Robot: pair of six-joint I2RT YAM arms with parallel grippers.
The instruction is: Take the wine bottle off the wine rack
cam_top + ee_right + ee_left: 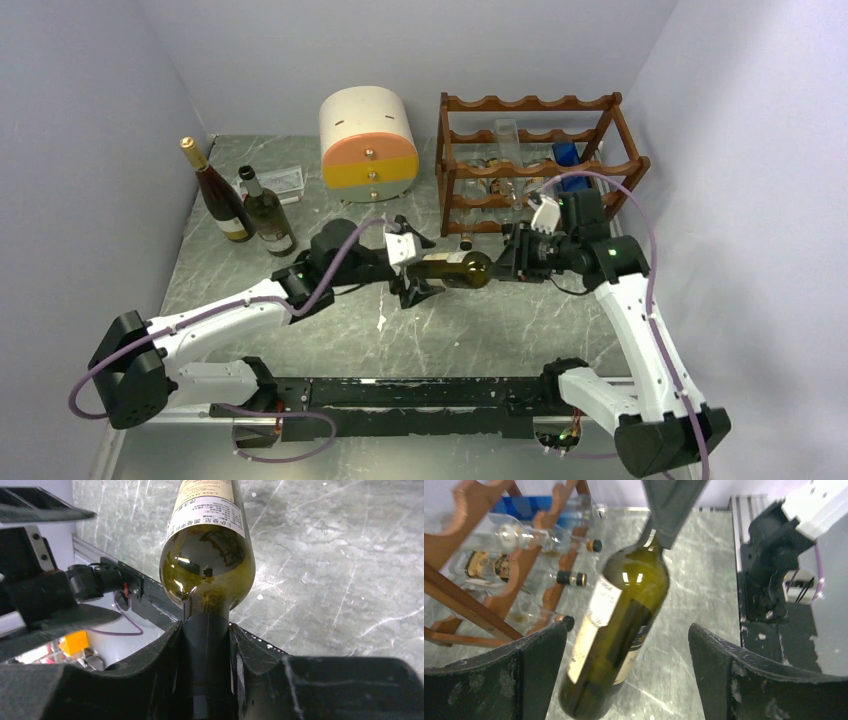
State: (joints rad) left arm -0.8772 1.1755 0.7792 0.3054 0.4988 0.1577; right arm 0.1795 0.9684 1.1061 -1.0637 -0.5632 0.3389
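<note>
An olive-green wine bottle [455,270] with a cream label hangs tilted above the table, in front of the dark reddish-brown wine rack [530,160]. My right gripper [512,262] is shut on its dark foil neck [207,645], seen close in the right wrist view. My left gripper [412,270] is open around the bottle's base end; in the left wrist view the bottle [616,630] lies between the two wide-apart fingers [539,665], nearer the left one. The rack [459,575] still holds clear bottles.
A cream-and-orange drawer unit [368,138] stands left of the rack. Two upright wine bottles [245,205] and a clear box [280,182] stand at the back left. The rack holds clear bottles [544,537] and a blue item [566,153]. Walls close in on three sides.
</note>
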